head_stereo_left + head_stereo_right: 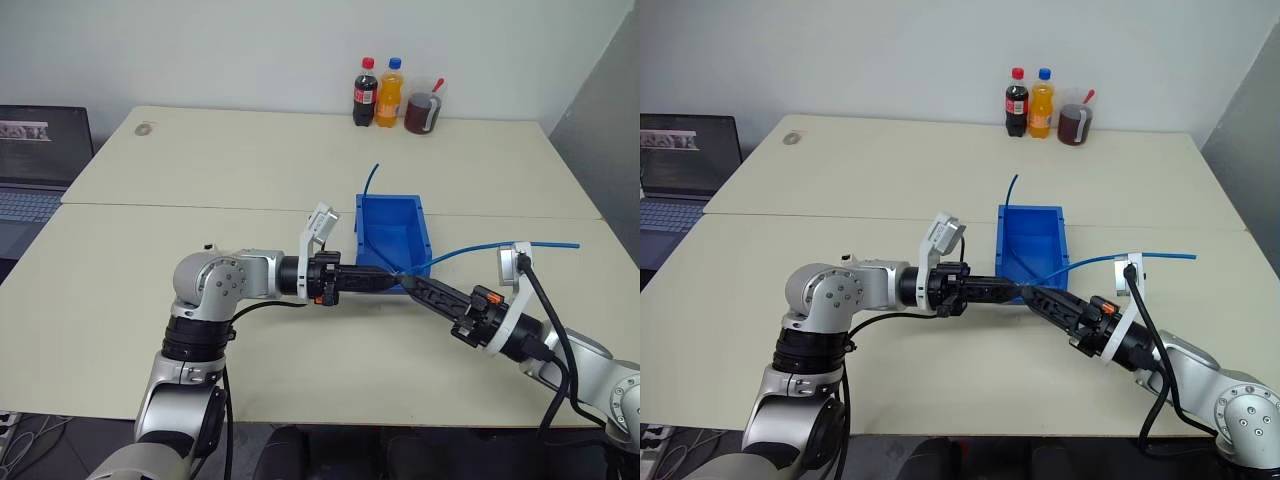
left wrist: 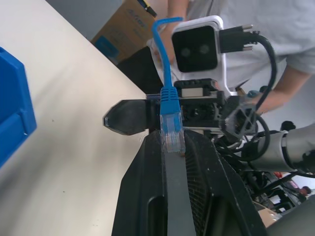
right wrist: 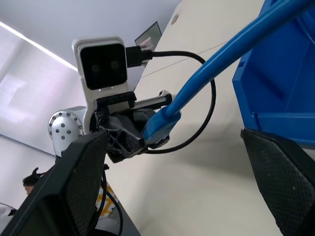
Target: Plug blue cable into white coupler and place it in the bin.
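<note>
I note the left gripper clamped on the blue cable at its plug, just before the bin on the table, cable trailing rightward, right gripper fingers spread wide around the plug, coupler not discernible

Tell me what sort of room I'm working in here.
Probably an office or lab: pale beige tables pushed together, an open dark laptop at the left edge, two plastic soda bottles by the plain white wall.
</note>
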{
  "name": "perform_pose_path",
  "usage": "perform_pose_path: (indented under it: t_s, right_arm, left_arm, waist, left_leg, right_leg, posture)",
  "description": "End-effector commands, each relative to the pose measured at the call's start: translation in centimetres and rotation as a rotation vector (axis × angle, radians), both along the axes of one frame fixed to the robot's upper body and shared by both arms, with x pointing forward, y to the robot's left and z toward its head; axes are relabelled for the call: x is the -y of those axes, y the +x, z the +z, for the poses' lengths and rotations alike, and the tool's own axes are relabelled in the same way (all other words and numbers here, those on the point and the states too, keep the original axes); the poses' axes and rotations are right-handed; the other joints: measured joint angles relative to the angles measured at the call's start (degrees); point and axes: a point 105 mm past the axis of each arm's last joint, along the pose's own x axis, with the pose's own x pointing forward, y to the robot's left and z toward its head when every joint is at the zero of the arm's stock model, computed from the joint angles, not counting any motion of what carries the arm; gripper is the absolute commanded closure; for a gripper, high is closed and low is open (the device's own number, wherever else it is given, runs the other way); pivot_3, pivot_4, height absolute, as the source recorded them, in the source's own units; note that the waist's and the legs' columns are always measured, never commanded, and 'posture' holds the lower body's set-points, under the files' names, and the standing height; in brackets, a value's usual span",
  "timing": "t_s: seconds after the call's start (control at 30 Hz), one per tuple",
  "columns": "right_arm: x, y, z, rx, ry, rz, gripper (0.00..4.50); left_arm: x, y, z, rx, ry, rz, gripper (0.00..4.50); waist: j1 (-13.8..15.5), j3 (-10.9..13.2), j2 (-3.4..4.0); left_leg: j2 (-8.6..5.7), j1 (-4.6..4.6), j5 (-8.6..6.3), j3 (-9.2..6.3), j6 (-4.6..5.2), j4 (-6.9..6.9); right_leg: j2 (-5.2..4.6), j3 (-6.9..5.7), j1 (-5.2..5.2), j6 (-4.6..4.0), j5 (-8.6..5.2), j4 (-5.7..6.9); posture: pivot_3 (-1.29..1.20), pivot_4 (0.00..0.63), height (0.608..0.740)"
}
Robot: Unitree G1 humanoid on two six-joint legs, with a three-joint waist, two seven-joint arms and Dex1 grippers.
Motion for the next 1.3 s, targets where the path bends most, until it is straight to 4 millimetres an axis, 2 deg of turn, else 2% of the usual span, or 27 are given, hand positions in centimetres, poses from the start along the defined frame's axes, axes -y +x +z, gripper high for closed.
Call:
perform_pose_path:
  t_s: [0.03,0.1,0.13,0.2,0.33,0.47,0.67,0.7,0.8,0.83,1.07,1.2,1.3]
  right_arm:
    - [-0.1,-0.1,0.9,0.035,0.029,0.001,0.00]
    - [-0.1,-0.1,1.0,0.034,0.031,0.002,0.00]
    - [0.0,-0.1,1.0,0.034,0.031,0.002,0.35]
    - [0.0,-0.1,1.0,0.036,0.037,0.001,0.64]
    - [0.0,-0.3,1.1,0.037,0.048,0.002,1.71]
    - [0.0,-0.5,1.0,0.036,0.050,0.007,2.44]
    - [0.0,-0.6,0.8,0.031,0.045,0.012,4.01]
    - [0.0,-0.6,0.8,0.031,0.045,0.012,4.13]
    - [0.0,-0.7,0.8,0.029,0.047,0.015,4.31]
    - [0.1,-0.6,0.8,0.027,0.043,0.013,4.32]
    - [0.4,-0.1,0.9,0.023,0.035,-0.005,4.32]
    - [0.8,0.4,0.8,0.019,0.030,-0.023,4.32]
    - [1.1,0.8,0.7,0.021,0.019,-0.037,4.32]
  left_arm:
    - [-0.1,-0.7,0.7,0.031,-0.016,-0.021,4.27]
    - [-0.1,-0.8,0.7,0.027,-0.016,-0.020,4.27]
    - [-0.1,-0.8,0.7,0.025,-0.017,-0.018,4.27]
    - [-0.1,-0.7,0.8,0.024,-0.018,-0.015,4.27]
    - [0.0,-0.8,0.8,0.021,-0.019,-0.019,4.27]
    - [0.0,-1.0,0.8,0.013,-0.022,-0.021,4.27]
    - [0.0,-1.0,0.9,0.011,-0.025,-0.020,4.27]
    - [0.0,-1.0,0.9,0.015,-0.025,-0.018,4.27]
    - [0.0,-1.0,0.9,0.025,-0.031,-0.013,4.27]
    - [0.0,-1.0,0.9,0.033,-0.031,-0.011,3.71]
    - [-0.6,-0.6,1.2,0.089,-0.028,0.009,2.59]
    - [-1.6,-0.4,1.7,0.163,-0.015,0.022,1.78]
    - [-2.9,0.2,0.8,0.273,0.080,0.074,1.26]
  waist:
    - [0.00,0.00,0.00]
    - [0.00,0.00,0.00]
    - [0.00,0.00,0.00]
    - [0.01,0.00,0.00]
    - [0.01,0.00,0.00]
    - [0.01,0.00,0.00]
    - [0.01,0.00,0.00]
    - [0.01,0.00,0.00]
    - [0.02,0.00,0.00]
    - [0.02,0.00,0.00]
    - [0.01,0.00,0.00]
    - [-0.03,0.00,0.01]
    - [-0.05,0.01,0.02]
  left_leg:
    - [0.00,0.00,0.00,0.00,0.00,0.00]
    - [0.00,0.00,0.00,0.00,0.00,-0.01]
    - [0.00,0.00,0.00,0.00,0.00,-0.01]
    - [0.00,-0.01,0.00,0.00,0.00,-0.01]
    - [0.00,-0.02,0.00,0.00,0.00,0.00]
    - [0.00,-0.02,0.00,0.00,0.00,-0.01]
    - [0.00,-0.02,0.00,0.00,0.00,-0.01]
    - [0.00,-0.02,0.00,0.00,0.00,-0.01]
    - [0.00,-0.02,0.00,0.00,0.00,-0.01]
    - [-0.01,-0.02,0.00,0.00,0.00,-0.01]
    - [0.00,-0.03,0.00,0.00,0.00,-0.01]
    - [0.00,-0.02,0.00,0.00,0.00,-0.02]
    - [0.00,-0.04,0.00,0.01,0.00,-0.03]
  right_leg:
    - [0.00,0.00,0.00,0.00,0.00,0.00]
    - [0.00,0.00,0.00,0.00,0.00,-0.01]
    - [0.00,0.01,0.00,0.00,0.00,-0.01]
    - [0.00,0.00,-0.01,0.00,0.00,-0.01]
    - [-0.01,0.00,-0.01,0.00,0.00,-0.02]
    - [0.00,0.00,-0.01,0.00,0.00,-0.02]
    - [0.00,0.00,-0.01,0.00,0.00,-0.02]
    - [0.00,0.00,-0.01,0.00,0.00,-0.02]
    - [0.00,0.00,-0.01,0.00,0.00,-0.02]
    - [0.00,0.01,-0.01,0.00,0.00,-0.02]
    - [0.00,0.01,-0.02,0.00,0.00,-0.03]
    - [0.00,0.01,-0.03,0.00,0.00,-0.03]
    - [0.01,0.01,-0.05,0.00,0.00,-0.04]
  posture:
    - [0.00,0.150,0.740]
    - [0.00,0.150,0.740]
    - [0.00,0.150,0.740]
    - [0.00,0.150,0.740]
    - [0.00,0.150,0.740]
    - [0.00,0.150,0.740]
    - [0.00,0.150,0.740]
    - [0.00,0.150,0.740]
    - [0.00,0.150,0.740]
    - [0.00,0.150,0.740]
    - [0.00,0.150,0.740]
    - [0.00,0.150,0.740]
    - [0.00,0.150,0.740]
